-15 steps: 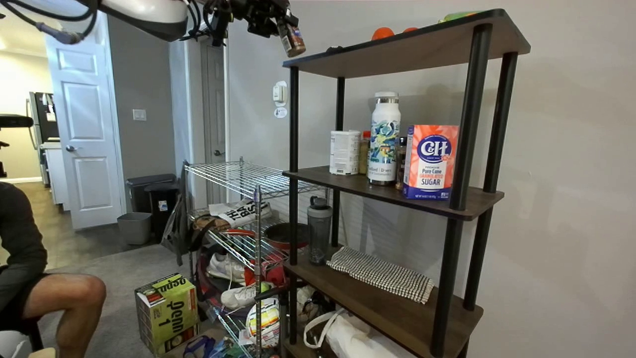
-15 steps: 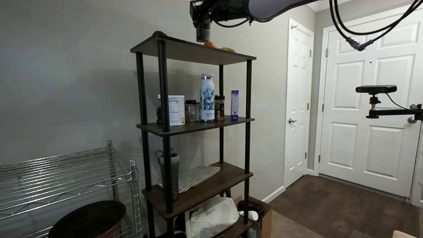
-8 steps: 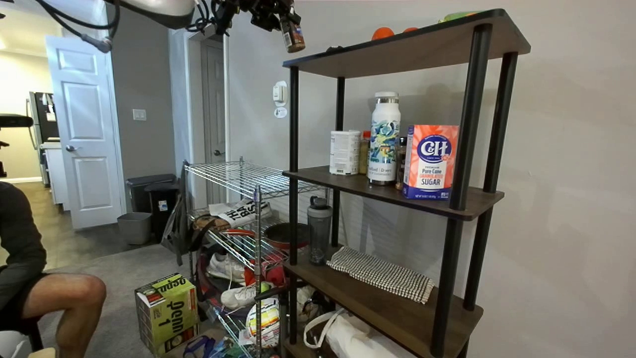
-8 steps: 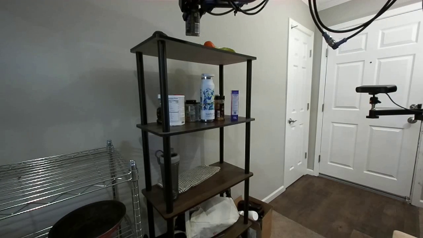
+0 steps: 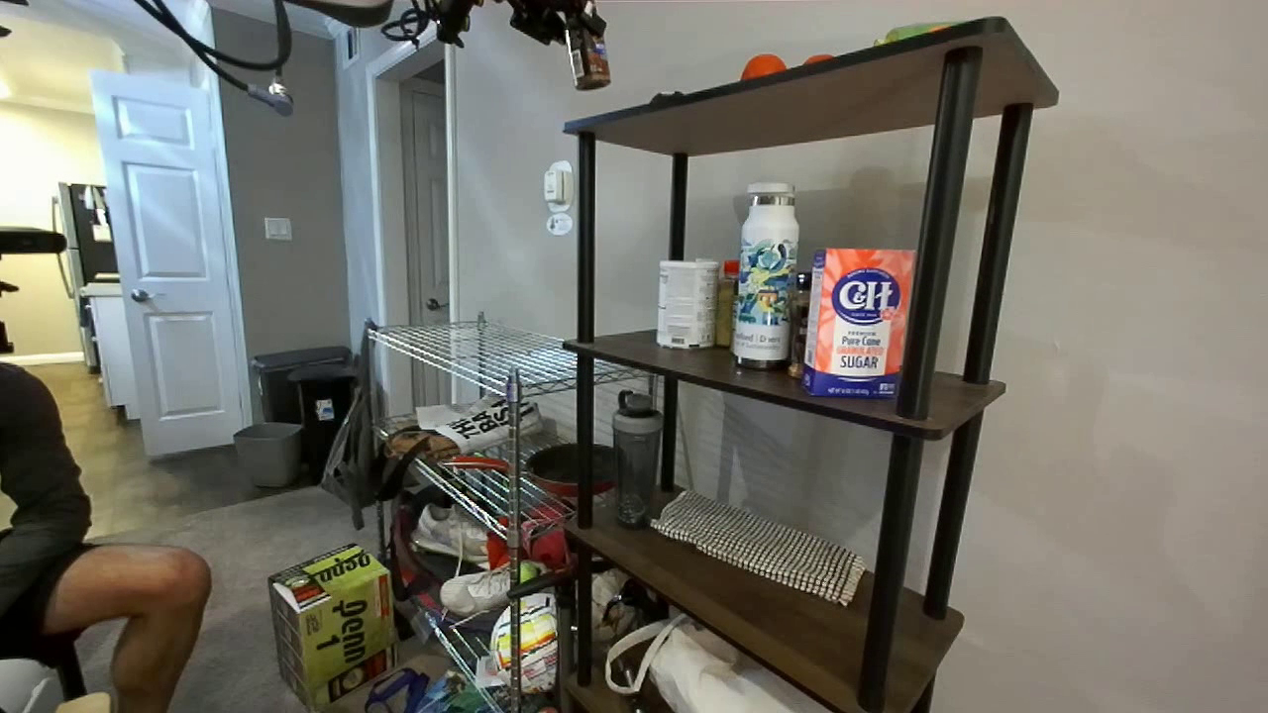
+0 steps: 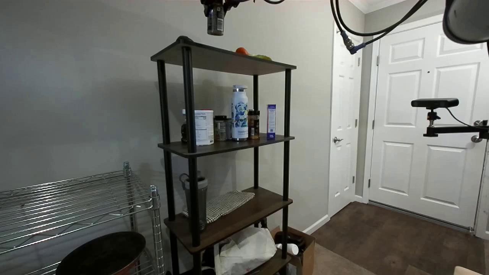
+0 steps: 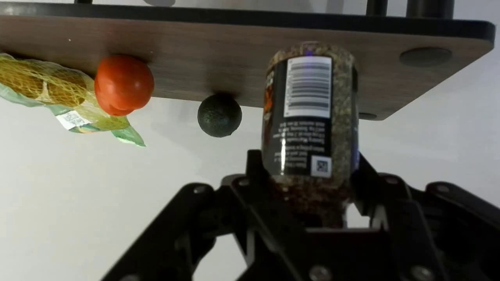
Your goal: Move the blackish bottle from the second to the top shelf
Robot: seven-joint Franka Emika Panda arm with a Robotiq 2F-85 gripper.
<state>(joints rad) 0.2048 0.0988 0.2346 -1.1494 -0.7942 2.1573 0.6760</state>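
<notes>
The blackish bottle, a spice jar with a black label and barcode, shows in the wrist view and in both exterior views. My gripper is shut on its upper part; its cap end is hidden between the fingers. The gripper also shows at the top edge in both exterior views. The bottle hangs base down, apart from the top shelf and higher than it, near one end. The second shelf lies below.
On the top shelf are a tomato, a dark green round fruit and a netted bag. The second shelf holds a white bottle, a sugar box, a white canister and spice jars. A wire rack stands beside.
My gripper has risen with the bottle in it. It has moved toward the shelf end with the dark green fruit, away from the tomato. The things on the shelves have not moved.
</notes>
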